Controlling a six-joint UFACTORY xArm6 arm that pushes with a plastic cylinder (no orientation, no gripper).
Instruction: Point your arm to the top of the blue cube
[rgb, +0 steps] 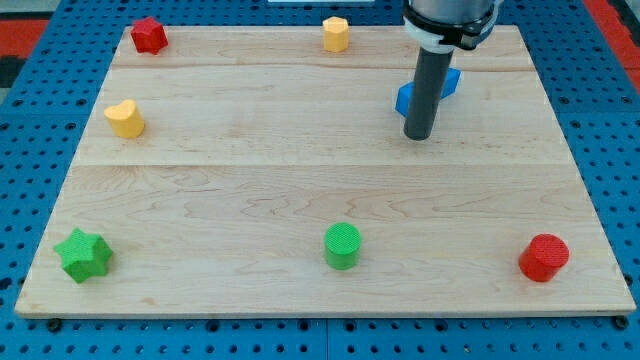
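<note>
Tip: my tip (419, 137), the lower end of my straight dark rod, sits on the pale wooden board (300, 190) in the view's upper right. No fingers or jaws here, only the bare rod end, so nothing is gripped.
Tip against target: it stands just below and in front of the blue plastic block (404, 98), toward the view's bottom. Whether rod and block touch I cannot tell, since the rod covers the place where they would meet.
Blue block: near the board's top edge on the view's right. My rod hides its middle; only a blue piece to the rod's left and a smaller piece to its right show. Its full shape is hard to make out.
Arm: my rod's upper mount, dark with a white ring, is cut off by the view's top edge.
Red block, top left: a small red star-like block (149, 35) by the board's far left corner; its outline is small and hard to read.
Yellow block, top: a yellow faceted block (336, 33) at the top edge, left of my rod.
Yellow heart-shaped block (125, 118): on the view's left side, well apart from my tip.
Green star block (83, 255): bottom left corner.
Green cylinder (342, 245): bottom middle.
Red cylinder (544, 257): bottom right.
Surround: a blue perforated table (600, 90) frames the board, cut off on all sides.
</note>
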